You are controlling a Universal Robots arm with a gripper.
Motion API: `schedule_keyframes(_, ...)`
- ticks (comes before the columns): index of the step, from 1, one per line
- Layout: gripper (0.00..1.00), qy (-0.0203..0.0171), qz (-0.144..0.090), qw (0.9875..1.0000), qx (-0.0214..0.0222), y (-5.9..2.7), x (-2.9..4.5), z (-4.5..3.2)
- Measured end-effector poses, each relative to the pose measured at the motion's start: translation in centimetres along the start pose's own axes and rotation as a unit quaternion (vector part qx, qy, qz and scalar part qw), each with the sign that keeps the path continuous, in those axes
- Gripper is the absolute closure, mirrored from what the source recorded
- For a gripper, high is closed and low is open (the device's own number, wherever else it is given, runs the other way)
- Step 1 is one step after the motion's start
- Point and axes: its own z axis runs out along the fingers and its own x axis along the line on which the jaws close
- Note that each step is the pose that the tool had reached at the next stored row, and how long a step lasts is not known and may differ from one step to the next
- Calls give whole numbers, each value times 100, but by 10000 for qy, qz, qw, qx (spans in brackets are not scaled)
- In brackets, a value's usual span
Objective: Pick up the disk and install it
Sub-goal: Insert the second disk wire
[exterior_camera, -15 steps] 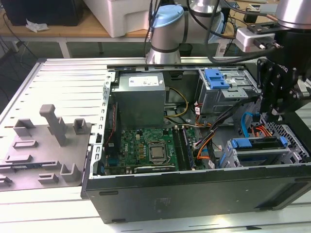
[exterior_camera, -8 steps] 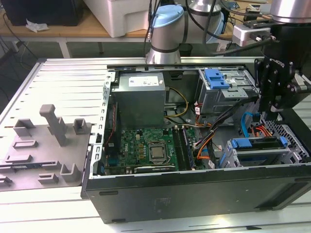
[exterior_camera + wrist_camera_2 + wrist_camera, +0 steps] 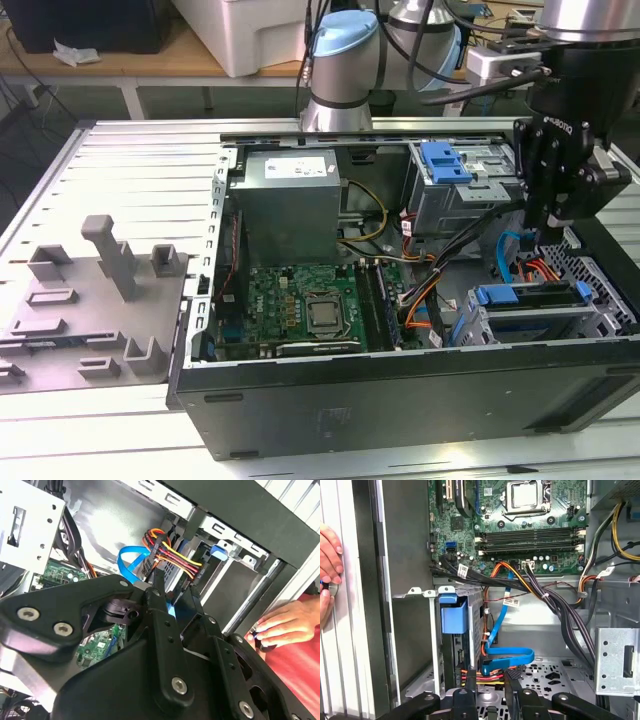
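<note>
Tool (image 3: 553, 232) hangs just above the disk (image 3: 530, 296), seemingly released, cables (image 3: 495, 677) crowding close.

Black two-fingered gripper (image 3: 553, 232) hangs inside the open computer case; looped flat blue data cable (image 3: 507, 656) and bundled red-yellow power wires (image 3: 172, 555) crowd the bay beside the grey metal drive cage (image 3: 530, 320).

The disk (image 3: 530, 296), edged by its blue carrier bracket, sits slotted into the grey drive cage (image 3: 600, 315) just below the gripper (image 3: 552, 232), blue edge uppermost.
</note>
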Motion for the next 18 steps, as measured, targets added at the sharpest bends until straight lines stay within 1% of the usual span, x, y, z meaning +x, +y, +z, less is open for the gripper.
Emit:
schedule_keyframes(3,64,10,30,10000,-30,1,-4,0)
schedule_keyframes(5,64,22,71,9999,-69,0,-5,-1)
schedule_keyframes(6,64,33,118,9999,-112,0,-7,1)
schedule_keyframes(7,64,40,146,9998,-140,1,-8,2)
schedule_keyframes(8,64,51,191,9996,-183,1,-11,4)
schedule_keyframes(10,64,62,237,9995,-221,1,-12,8)
schedule_keyframes(12,64,70,255,9994,-237,3,-14,15)
schedule_keyframes(16,64,77,251,9993,-248,3,-14,18)
schedule_keyframes(18,64,91,248,9993,-252,4,-14,20)
